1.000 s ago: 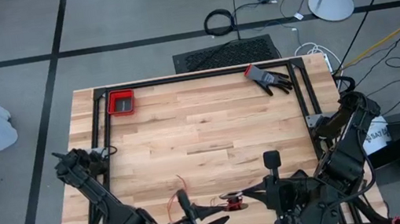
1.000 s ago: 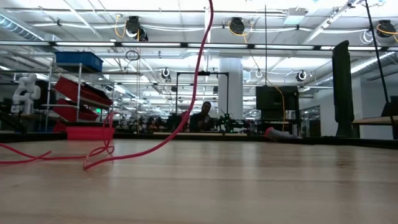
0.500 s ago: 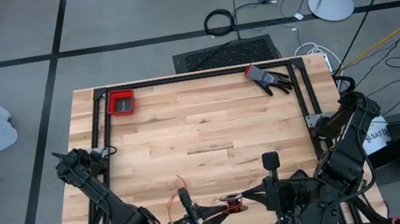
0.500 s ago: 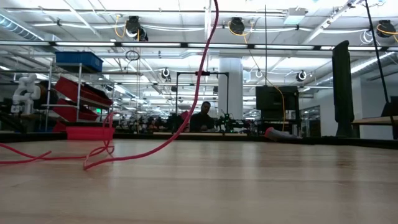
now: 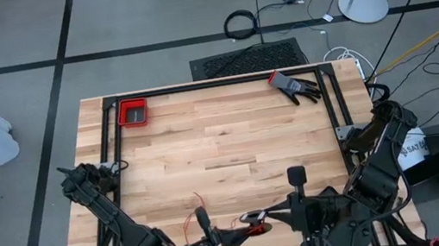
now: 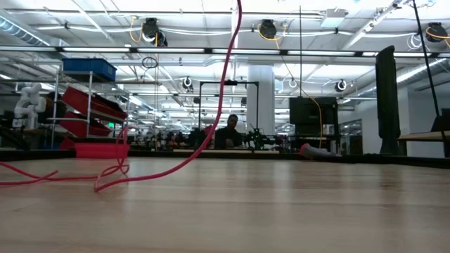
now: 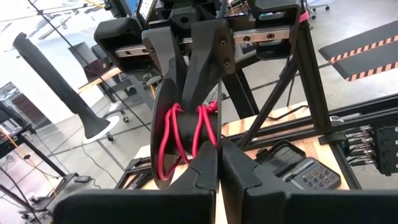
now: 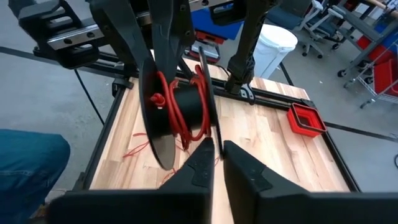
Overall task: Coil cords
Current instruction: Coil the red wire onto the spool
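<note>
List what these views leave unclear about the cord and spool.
High view: spool and its windings are too small to read.
Low view: red cord runs off the top edge; spool not shown.
Left wrist view: how much of the spool's rim the shut left hand pinches is hidden.

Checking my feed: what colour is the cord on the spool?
Red cord on a black spool, clearest in the right wrist view.

The cord is bright red, wound on a black spool between the two black hands, left hand and right hand. The tabletop beyond them is pale striped wood, framed in black. Far from both hands sit a red tray and a black-and-red glove.
</note>
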`<state>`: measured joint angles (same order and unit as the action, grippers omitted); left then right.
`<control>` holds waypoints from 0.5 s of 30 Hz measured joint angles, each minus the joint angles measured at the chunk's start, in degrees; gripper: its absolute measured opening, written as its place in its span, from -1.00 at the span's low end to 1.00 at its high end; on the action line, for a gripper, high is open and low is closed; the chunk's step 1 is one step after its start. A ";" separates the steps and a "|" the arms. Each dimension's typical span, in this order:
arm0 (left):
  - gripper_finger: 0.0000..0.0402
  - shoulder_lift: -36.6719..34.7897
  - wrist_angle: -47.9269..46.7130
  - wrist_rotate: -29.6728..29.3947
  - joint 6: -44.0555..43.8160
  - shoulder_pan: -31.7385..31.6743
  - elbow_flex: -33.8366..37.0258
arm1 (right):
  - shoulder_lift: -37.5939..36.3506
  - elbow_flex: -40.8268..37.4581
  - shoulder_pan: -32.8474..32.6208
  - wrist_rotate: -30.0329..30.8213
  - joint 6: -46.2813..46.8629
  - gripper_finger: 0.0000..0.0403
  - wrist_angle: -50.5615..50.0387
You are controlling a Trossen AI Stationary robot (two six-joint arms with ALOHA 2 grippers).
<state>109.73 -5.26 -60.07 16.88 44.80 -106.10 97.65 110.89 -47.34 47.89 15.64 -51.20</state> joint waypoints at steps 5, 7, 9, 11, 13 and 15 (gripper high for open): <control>-0.99 0.00 0.02 -0.33 0.05 0.46 0.00 | 0.00 0.00 -1.02 0.16 -1.94 -0.68 1.68; -0.99 0.00 0.10 -0.33 0.39 0.67 0.00 | 0.00 0.00 -1.52 0.31 -3.91 -0.60 3.27; -0.99 0.00 0.09 -0.42 0.46 0.87 0.00 | 0.00 0.00 -2.07 1.11 -6.17 -0.53 5.49; -0.99 0.00 0.23 -0.49 0.50 1.11 0.00 | 0.00 0.00 -2.64 2.91 -8.86 -0.49 6.64; -0.99 0.00 0.48 -0.49 0.50 1.43 0.00 | 0.00 0.00 -3.01 4.02 -11.06 -0.46 6.98; -0.99 0.00 0.56 -0.49 0.70 1.67 0.00 | 0.00 0.00 -3.27 4.56 -12.78 -0.45 6.92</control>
<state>109.73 -4.69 -60.55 17.59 46.47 -106.10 97.65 110.89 -50.62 52.45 2.86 -44.28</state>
